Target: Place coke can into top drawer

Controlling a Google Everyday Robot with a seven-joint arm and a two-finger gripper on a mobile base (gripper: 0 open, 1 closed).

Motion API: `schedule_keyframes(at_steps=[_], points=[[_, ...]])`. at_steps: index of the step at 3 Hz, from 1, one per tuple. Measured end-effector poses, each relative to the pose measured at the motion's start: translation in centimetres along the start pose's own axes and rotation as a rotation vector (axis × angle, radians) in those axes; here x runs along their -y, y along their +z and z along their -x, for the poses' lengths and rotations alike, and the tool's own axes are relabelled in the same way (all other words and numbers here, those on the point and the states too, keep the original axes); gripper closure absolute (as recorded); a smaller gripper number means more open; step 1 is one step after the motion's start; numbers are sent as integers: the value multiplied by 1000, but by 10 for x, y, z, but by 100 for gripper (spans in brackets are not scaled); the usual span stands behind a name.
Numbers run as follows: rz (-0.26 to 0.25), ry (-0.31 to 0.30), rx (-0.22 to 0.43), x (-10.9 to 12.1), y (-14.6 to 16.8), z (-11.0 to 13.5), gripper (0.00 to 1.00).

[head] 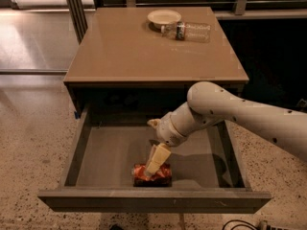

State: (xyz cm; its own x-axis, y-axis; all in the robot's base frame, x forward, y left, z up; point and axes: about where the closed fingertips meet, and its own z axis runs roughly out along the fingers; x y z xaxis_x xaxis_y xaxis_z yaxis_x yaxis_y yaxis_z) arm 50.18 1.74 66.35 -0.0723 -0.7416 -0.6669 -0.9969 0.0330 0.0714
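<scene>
The top drawer (pixel 108 152) is pulled out wide under the brown cabinet top. The red-orange coke can (pixel 160 176) lies on its side on the drawer's grey floor, close behind the front panel. My gripper (pixel 152 150) reaches down into the drawer from the right on the white arm. It is open: one cream finger (pixel 157 159) slants down onto the top of the can, and the other points up and away near the wrist. The can rests on the floor and is not clasped.
On the cabinet top (pixel 144 56) at the back stand a white bowl (pixel 164 17) and a clear plastic bottle (pixel 189 31) lying on its side. Speckled floor surrounds the cabinet. A dark railing runs behind it.
</scene>
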Motion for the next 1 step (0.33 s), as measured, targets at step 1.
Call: schedule_keyframes(at_steps=[1], points=[[-62,-116,-14,13,-83,56,0]])
